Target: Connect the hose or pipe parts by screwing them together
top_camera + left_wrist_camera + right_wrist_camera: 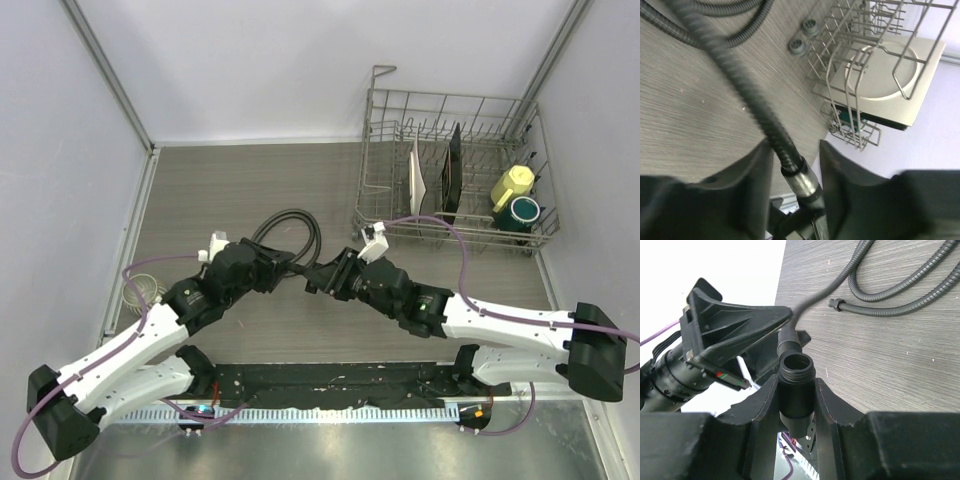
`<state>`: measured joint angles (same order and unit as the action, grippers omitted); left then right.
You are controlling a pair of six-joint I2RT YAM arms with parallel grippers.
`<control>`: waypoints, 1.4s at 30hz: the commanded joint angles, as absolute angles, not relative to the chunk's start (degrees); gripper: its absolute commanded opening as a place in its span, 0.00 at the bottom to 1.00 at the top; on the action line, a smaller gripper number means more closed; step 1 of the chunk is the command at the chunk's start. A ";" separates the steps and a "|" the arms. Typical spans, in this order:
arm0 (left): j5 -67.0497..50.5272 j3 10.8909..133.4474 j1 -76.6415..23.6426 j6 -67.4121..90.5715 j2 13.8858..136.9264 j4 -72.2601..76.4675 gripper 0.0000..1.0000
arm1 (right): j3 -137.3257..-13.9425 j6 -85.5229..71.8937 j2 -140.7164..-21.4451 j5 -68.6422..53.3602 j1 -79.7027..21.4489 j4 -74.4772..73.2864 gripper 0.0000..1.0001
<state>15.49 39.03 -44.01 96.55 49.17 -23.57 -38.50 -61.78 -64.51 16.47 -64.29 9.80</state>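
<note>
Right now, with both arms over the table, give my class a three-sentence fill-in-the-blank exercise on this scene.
1. The hose runs ____ the fingers of the left gripper.
2. The right gripper is shut on the black ____.
3. In the dish rack, the cup beside the green cup is ____.
Missing words: between; fitting; yellow.

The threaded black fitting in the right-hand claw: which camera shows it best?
Right wrist: the fitting fills the centre, clamped, threaded mouth visible. Top external shows only a dark speck; left wrist shows mainly the hose.
</note>
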 commanded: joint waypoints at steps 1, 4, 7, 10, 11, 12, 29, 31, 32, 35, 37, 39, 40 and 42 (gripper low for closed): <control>14.59 40.08 -45.26 94.56 45.10 -19.94 0.55 | -37.01 -65.65 -60.56 20.82 -64.42 15.28 0.01; 15.12 39.82 -45.26 97.45 42.63 -22.76 0.65 | -36.38 -64.78 -59.24 21.53 -64.42 14.34 0.01; 13.37 39.38 -45.35 101.06 42.01 -24.51 0.67 | -37.00 -64.16 -59.50 21.36 -64.42 13.97 0.01; 10.38 39.37 -45.35 102.74 43.50 -25.22 0.69 | -36.65 -63.81 -59.41 21.36 -64.51 14.59 0.01; 9.59 39.81 -45.35 104.57 44.03 -26.09 0.70 | -36.56 -63.72 -59.41 21.79 -64.42 14.59 0.01; 8.54 40.08 -45.35 105.20 44.64 -26.89 0.70 | -36.56 -63.63 -59.50 21.80 -64.42 14.59 0.01; 6.50 38.32 -45.35 112.59 47.90 -21.88 0.59 | -36.30 -63.02 -60.03 21.27 -64.42 15.21 0.01; 6.68 38.32 -45.35 112.59 48.60 -21.88 0.58 | -36.39 -63.02 -60.03 21.10 -64.42 15.29 0.01; 6.77 38.23 -45.35 112.59 48.78 -21.80 0.57 | -36.39 -62.93 -60.03 21.01 -64.42 15.21 0.01; 6.68 38.41 -45.35 112.41 49.65 -21.71 0.56 | -36.21 -63.19 -60.03 20.48 -64.42 15.29 0.01; 6.77 38.58 -45.26 112.32 50.18 -21.88 0.55 | -36.21 -63.37 -60.03 20.13 -64.42 15.29 0.01; 7.03 38.50 -45.35 112.24 50.45 -21.10 0.53 | -36.21 -63.37 -60.20 19.69 -64.42 15.29 0.01; 7.21 38.32 -45.35 112.15 50.45 -21.01 0.51 | -36.04 -63.37 -60.12 19.51 -64.42 15.29 0.01; 7.38 38.49 -45.35 111.71 50.36 -21.53 0.50 | -35.77 -63.55 -59.94 19.51 -64.42 15.29 0.01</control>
